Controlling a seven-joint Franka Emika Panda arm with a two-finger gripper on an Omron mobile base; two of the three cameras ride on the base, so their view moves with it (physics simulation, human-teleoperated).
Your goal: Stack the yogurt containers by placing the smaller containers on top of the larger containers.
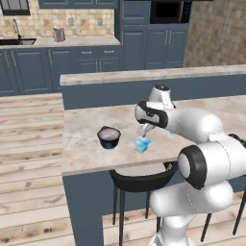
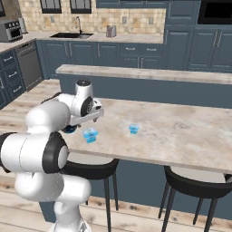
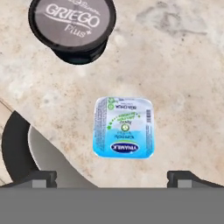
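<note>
- Progress: nothing is stacked. The tub (image 3: 72, 27) and both cups stand apart on the desk (image 2: 181, 131).
- Tool (image 3: 111, 177): released, jaws wide, empty, above the near cup (image 3: 124, 127).
- Far cup (image 2: 133, 129): well apart, mid-desk.
- Clearance: near cup sits near the desk's front edge, above a stool (image 1: 141, 180); open surface surrounds the tub.

Dark tub (image 3: 72, 27): grey lid reads "GRIEGO Plus+". Light-blue cup (image 3: 124, 127): lid bears a dark-blue oval logo; its wording is too blurred to read.
</note>
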